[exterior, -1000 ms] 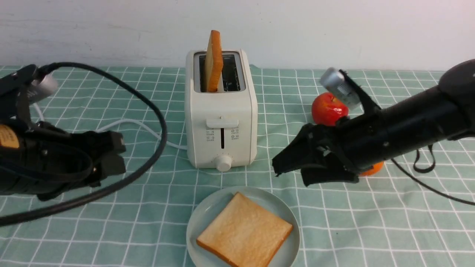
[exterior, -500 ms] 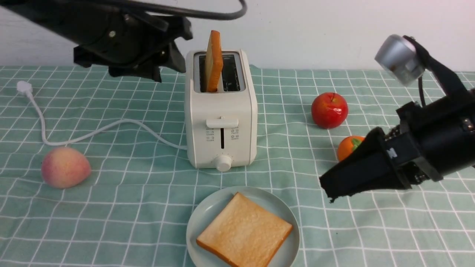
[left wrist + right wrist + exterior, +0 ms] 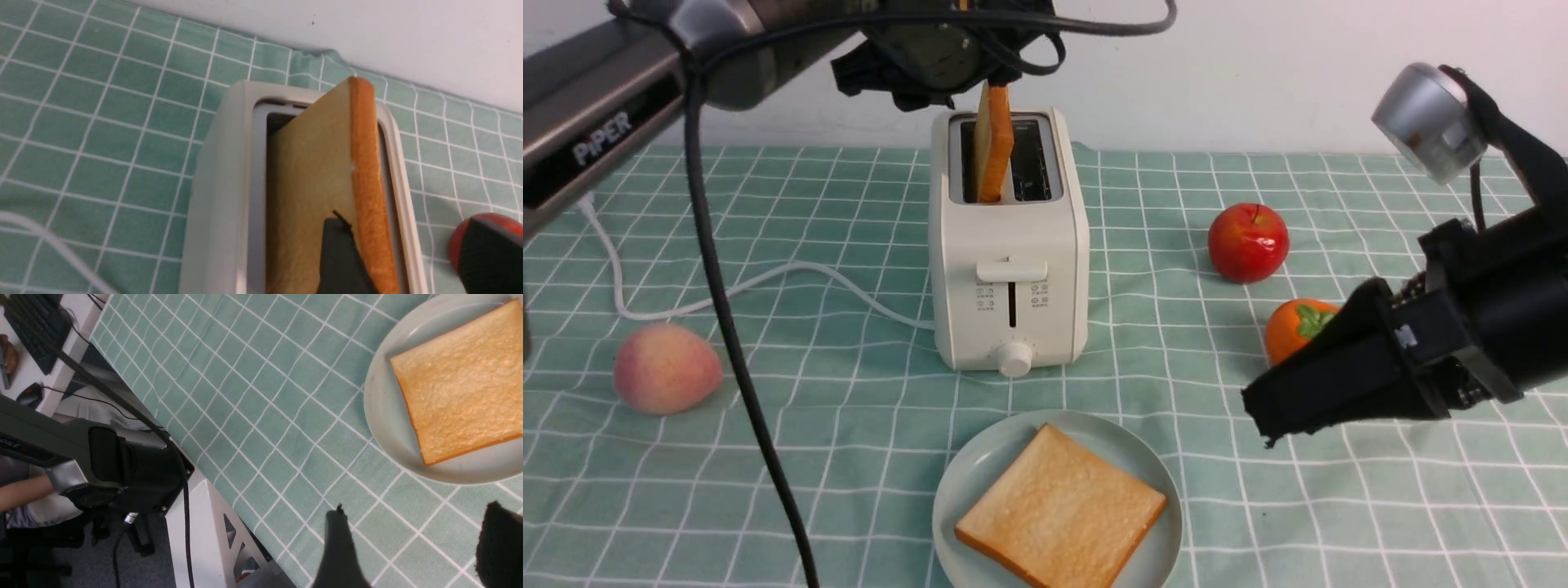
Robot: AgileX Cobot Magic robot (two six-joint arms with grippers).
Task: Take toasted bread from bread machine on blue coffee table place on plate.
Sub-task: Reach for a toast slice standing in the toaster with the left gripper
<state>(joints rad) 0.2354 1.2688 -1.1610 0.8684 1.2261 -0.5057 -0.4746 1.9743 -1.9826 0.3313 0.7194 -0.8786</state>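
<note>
**A:** On the bench (image 3: 645, 506), what lies around the bread machine (image 3: 1009, 269)?

**B:** One slice of toasted bread (image 3: 994, 147) stands upright in its left slot, rising well above the top. The second slice (image 3: 1062, 506) lies flat on the plate (image 3: 980, 465), just in front of the bread machine.

**A:** And the left gripper (image 3: 404, 216)?

**B:** It hangs right above the bread machine, released, jaws apart and straddling the top of the upright slice. One finger (image 3: 339, 253) shows against the pale face; I cannot tell whether it touches. The other finger stands clear of the crust.

**A:** The right gripper (image 3: 1262, 408)?

**B:** It is to the right of the bread machine and nearer the camera, high over the bench. It is released too, with only cloth between its fingers.

**A:** Any writing?

**B:** "PIPER" (image 3: 602, 139) in white on the left arm's grey link, left of the bread machine. The markings (image 3: 1013, 298) beside its front lever slot are too small to read. In the right wrist view, a grey arm link bears letters ending "GILE" (image 3: 10, 444).

**A:** What else?

**B:** A red apple (image 3: 1248, 242) is to the bread machine's right. An orange fruit (image 3: 1290, 327) lies nearer the camera than the apple, partly behind the right gripper. A peach (image 3: 667, 367) lies to the left. A white cord (image 3: 768, 278) trails off the same way.
</note>
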